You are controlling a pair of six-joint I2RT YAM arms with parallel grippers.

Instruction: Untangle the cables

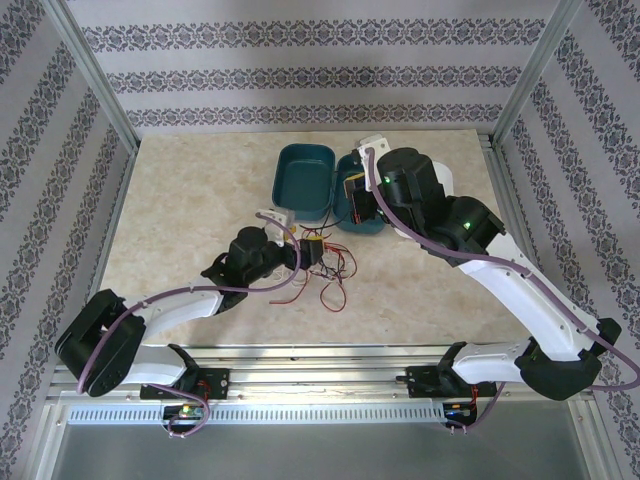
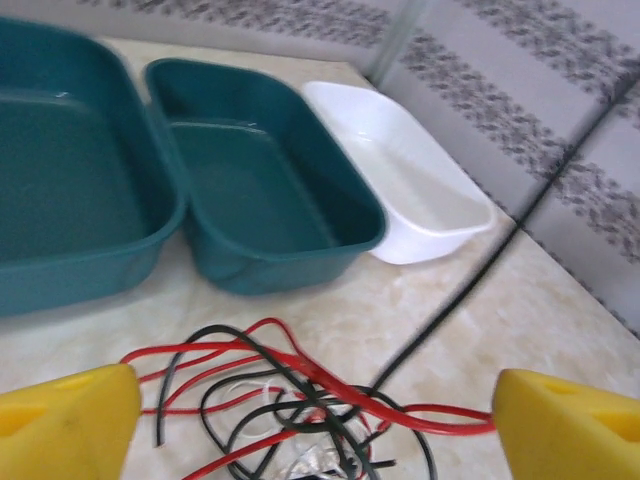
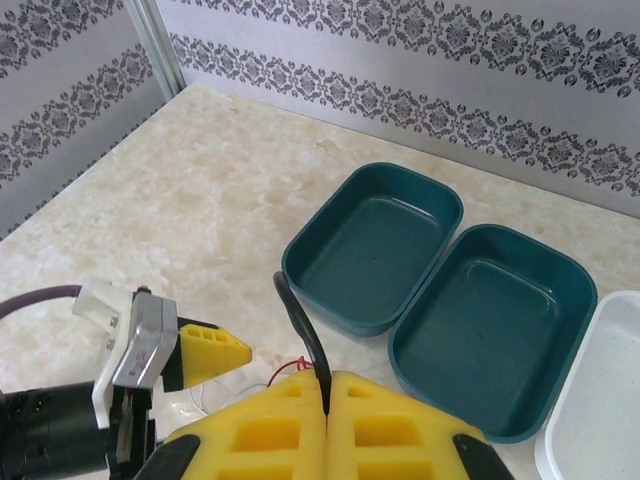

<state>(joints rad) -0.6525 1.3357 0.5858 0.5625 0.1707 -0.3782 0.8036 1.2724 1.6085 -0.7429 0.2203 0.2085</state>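
Observation:
The cables point(image 1: 327, 268) lie as a small tangle of red, black and white strands on the table's middle. My left gripper point(image 2: 315, 425) is open wide over the tangle point(image 2: 290, 405), its yellow fingertips point(image 2: 65, 420) apart on either side and holding nothing. From above, the left gripper point(image 1: 308, 252) sits at the tangle's left edge. My right gripper point(image 3: 328, 385) is shut on one black cable point(image 3: 305, 325), which sticks up from between its yellow pads. That black cable point(image 2: 450, 295) runs up and away from the tangle toward the right gripper point(image 1: 352, 200), raised near the teal trays.
Two teal trays point(image 1: 305, 180) point(image 1: 362, 222) stand side by side behind the tangle, with a white tray point(image 1: 372, 147) beyond them, partly under the right arm. Bare marble table lies to the left point(image 1: 180, 210) and right point(image 1: 420, 290). Patterned walls and metal posts enclose the table.

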